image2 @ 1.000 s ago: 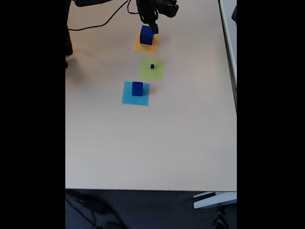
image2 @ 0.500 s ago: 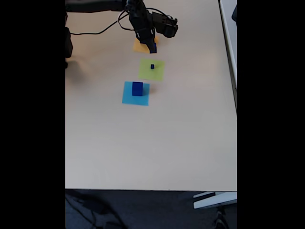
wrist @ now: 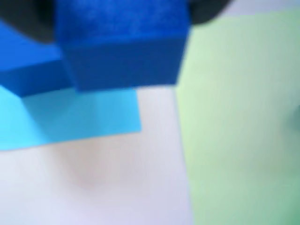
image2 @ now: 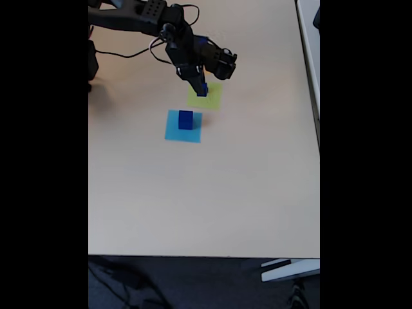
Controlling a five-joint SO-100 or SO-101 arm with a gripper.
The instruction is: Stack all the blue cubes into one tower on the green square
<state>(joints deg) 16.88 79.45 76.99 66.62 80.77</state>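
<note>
In the fixed view my gripper (image2: 202, 90) hangs over the pale green square (image2: 212, 98), shut on a dark blue cube (image2: 202, 88). The wrist view shows that held cube (wrist: 122, 47) large at the top, with dark fingers (wrist: 23, 21) at its sides. The green square (wrist: 239, 117) spreads to the right below it. A second blue cube (image2: 186, 120) stands on the light blue square (image2: 172, 132), apart from the gripper. In the wrist view this cube (wrist: 28, 75) and its light blue square (wrist: 79, 117) lie at the left.
The arm (image2: 148, 16) reaches in from the top left, with a black cable (image2: 129, 51) trailing on the beige table (image2: 206, 193). The table's right edge (image2: 318, 129) and front edge (image2: 206, 256) bound a wide bare area.
The gripper carried its held cube from near the orange square toward the camera to above the green square. The cube on the light blue square has not moved.
</note>
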